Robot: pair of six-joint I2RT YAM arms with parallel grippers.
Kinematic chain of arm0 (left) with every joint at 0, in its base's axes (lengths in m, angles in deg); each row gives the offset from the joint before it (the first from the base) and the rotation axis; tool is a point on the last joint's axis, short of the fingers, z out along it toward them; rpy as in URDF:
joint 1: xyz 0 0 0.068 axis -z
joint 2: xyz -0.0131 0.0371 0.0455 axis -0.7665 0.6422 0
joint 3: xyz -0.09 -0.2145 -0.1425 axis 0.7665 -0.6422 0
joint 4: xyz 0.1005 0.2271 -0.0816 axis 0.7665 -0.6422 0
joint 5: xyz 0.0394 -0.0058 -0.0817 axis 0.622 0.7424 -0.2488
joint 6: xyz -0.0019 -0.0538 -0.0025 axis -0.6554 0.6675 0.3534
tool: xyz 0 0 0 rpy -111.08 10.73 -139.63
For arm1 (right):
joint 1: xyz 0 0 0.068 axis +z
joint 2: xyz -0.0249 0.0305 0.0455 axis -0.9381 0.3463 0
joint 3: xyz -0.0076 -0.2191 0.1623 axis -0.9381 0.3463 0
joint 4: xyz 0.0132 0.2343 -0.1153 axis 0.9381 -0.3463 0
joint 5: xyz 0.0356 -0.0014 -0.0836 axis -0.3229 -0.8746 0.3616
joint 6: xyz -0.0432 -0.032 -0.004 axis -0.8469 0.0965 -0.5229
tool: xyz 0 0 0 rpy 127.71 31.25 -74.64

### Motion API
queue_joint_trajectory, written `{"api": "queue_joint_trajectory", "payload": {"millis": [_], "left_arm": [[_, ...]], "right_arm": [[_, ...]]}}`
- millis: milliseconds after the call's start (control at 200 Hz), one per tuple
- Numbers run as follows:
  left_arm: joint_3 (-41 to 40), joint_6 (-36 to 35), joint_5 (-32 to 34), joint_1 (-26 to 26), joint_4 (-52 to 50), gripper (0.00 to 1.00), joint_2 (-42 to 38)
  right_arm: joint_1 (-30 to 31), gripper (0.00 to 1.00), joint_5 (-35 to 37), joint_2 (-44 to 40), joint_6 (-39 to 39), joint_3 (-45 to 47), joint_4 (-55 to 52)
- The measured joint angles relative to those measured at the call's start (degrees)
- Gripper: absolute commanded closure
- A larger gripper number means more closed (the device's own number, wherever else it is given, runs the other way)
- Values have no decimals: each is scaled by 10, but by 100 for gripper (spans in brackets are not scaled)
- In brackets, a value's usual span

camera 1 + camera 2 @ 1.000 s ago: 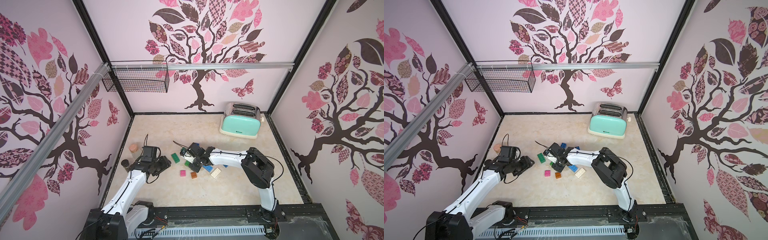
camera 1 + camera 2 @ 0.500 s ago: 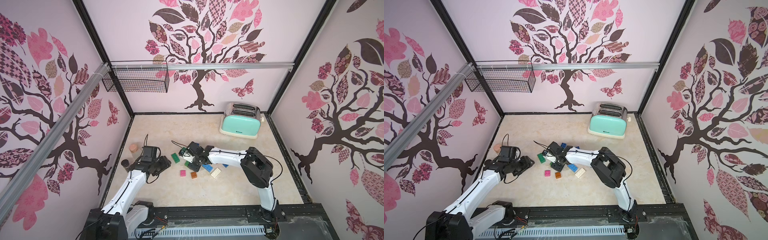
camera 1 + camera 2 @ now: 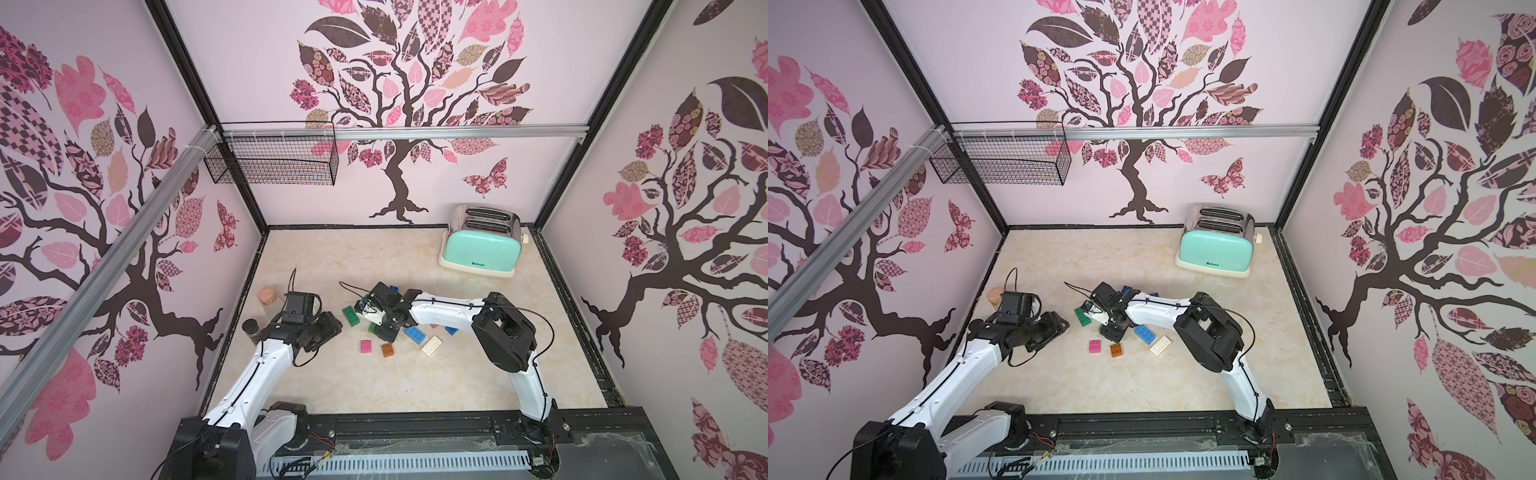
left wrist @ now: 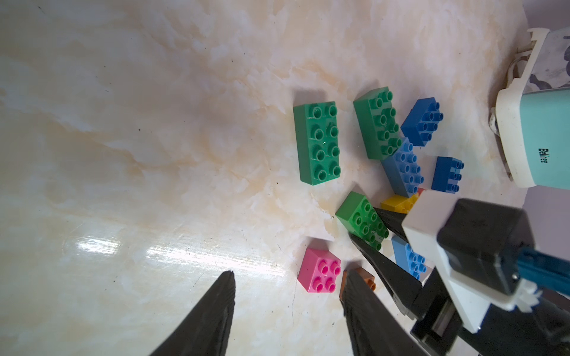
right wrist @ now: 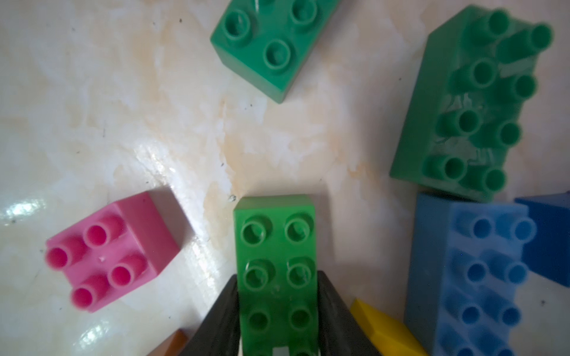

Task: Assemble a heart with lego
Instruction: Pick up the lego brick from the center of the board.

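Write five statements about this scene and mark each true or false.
1. The right gripper clamps a bright green brick. True.
2. The left gripper holds the pink brick. False: it is open and empty.
3. The toaster lies on its side. False: it stands upright.
4. The pink brick has four studs. True.
5. The white brick stands on the toaster. False: it lies on the table.
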Motion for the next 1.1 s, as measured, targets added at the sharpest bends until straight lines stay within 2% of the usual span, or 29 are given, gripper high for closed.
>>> {"api": "queue_joint_trajectory", "payload": {"millis": [90,205,725,1000,1095], "left_arm": [[0,1,0,0,0,41,0],[0,1,-1,0,0,41,0],[-2,1,-1,0,1,41,3],[-2,1,-1,0,0,41,5],[-2,1,-1,-1,0,41,5]], "right_arm": [[0,50,1,0,-1,-2,-4],[0,50,2,2,-2,-12,-10],[0,61,-3,6,-14,-24,-24],[0,72,-7,12,-25,-31,-24],[0,73,-7,11,-38,-30,-21]]}}
